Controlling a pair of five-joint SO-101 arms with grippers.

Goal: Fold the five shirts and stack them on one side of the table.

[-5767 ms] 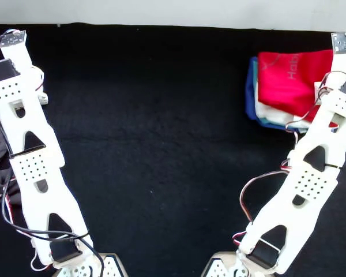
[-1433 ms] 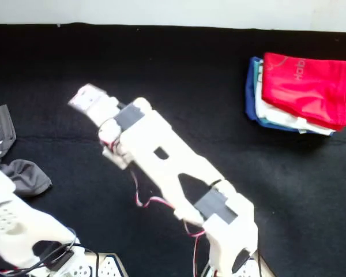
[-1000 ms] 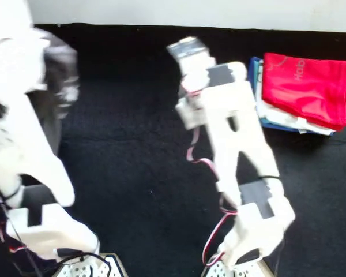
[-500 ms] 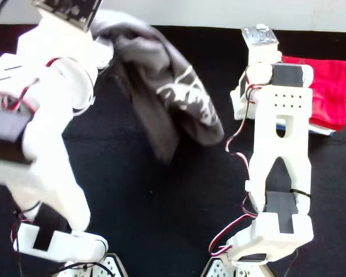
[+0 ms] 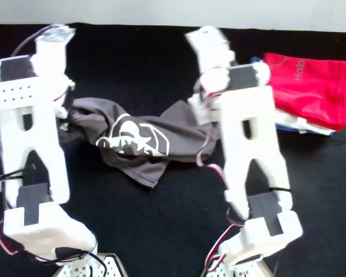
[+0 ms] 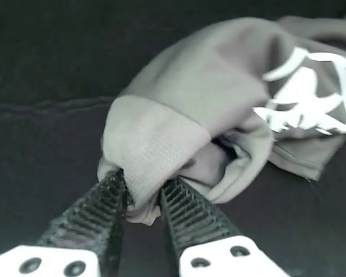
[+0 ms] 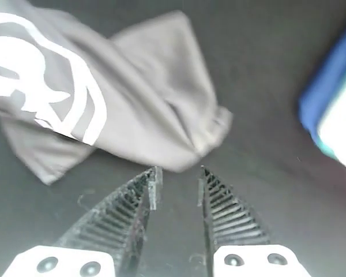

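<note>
The left gripper [image 6: 139, 187] had its jaws pinching the grey shirt [image 6: 219, 86] by a bunched hem; the right gripper [image 7: 177, 179] had its jaws spread (empty) beside it. Grabbing doubled cloth could leave it twisted.

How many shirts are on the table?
5 that I can tell: the grey shirt crumpled mid-table, pinched by the left pincer, and a red shirt on a white shirt on a teal shirt on a blue shirt, stacked at the right. More may hide in that stack.
</note>
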